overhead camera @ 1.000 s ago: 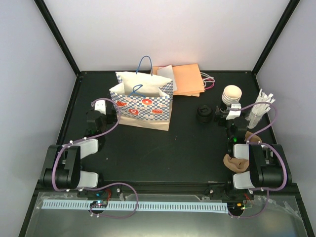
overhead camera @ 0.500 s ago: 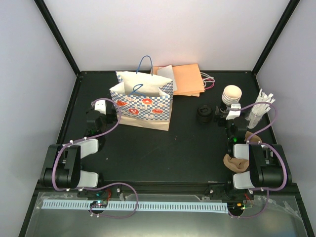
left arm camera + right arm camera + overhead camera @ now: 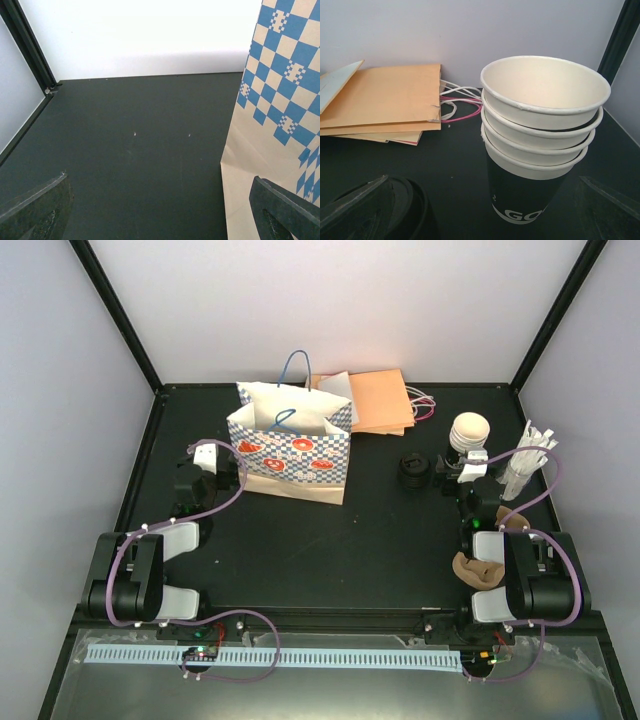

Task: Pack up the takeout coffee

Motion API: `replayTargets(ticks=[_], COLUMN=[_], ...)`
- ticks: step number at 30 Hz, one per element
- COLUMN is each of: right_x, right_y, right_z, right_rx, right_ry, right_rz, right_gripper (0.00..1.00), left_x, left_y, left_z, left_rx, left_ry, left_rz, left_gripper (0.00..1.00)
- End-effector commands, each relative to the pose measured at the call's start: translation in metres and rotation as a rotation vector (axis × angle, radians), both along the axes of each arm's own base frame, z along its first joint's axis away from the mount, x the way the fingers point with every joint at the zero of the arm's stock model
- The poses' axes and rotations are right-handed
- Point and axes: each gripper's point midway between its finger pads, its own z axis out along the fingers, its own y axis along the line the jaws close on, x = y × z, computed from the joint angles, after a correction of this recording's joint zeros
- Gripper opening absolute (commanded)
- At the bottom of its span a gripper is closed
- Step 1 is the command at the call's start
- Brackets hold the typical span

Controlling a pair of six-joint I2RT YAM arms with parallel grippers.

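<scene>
No single lidded takeout coffee shows; it is out of view. A stack of nested cream cups (image 3: 470, 430) (image 3: 545, 100) with a black base stands at the right. My right gripper (image 3: 462, 468) (image 3: 480, 225) is open just in front of the stack, touching nothing. A pile of black round lids (image 3: 413, 472) (image 3: 375, 210) sits by its left finger. The blue-checked paper bag (image 3: 290, 450) (image 3: 280, 100) stands open at centre left. My left gripper (image 3: 212, 462) (image 3: 160, 220) is open at the bag's left side, its right finger (image 3: 285, 210) in front of the bag's lower wall.
Flat orange paper bags (image 3: 375, 400) (image 3: 380, 100) with pink and white handles lie at the back. White wrapped sticks (image 3: 525, 460) stand at the far right. A brown moulded-pulp carrier (image 3: 480, 570) lies by the right arm's base. Black frame posts rise at the back corners.
The bag's left side has shifted slightly to the right, and the left gripper has edged a little toward it. The right arm has not moved.
</scene>
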Motion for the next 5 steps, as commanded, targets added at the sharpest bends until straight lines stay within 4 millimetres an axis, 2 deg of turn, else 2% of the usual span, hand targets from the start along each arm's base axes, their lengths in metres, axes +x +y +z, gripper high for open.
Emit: replayTargets(ticks=[1, 5], right_x=[0.0047, 0.0036], right_y=[-0.0020, -0.0017], right_z=[0.0155, 0.0161], right_rx=[-0.001, -0.004], right_ry=[-0.052, -0.056], right_rz=[-0.005, -0.004], right_gripper=[1.00, 1.00], left_x=[0.0020, 0.0020], left_y=[-0.0042, -0.0036], left_z=[0.0095, 0.0094], left_rx=[0.011, 0.011], left_ry=[-0.042, -0.042], left_rz=[-0.031, -0.029], left_gripper=[0.99, 0.99])
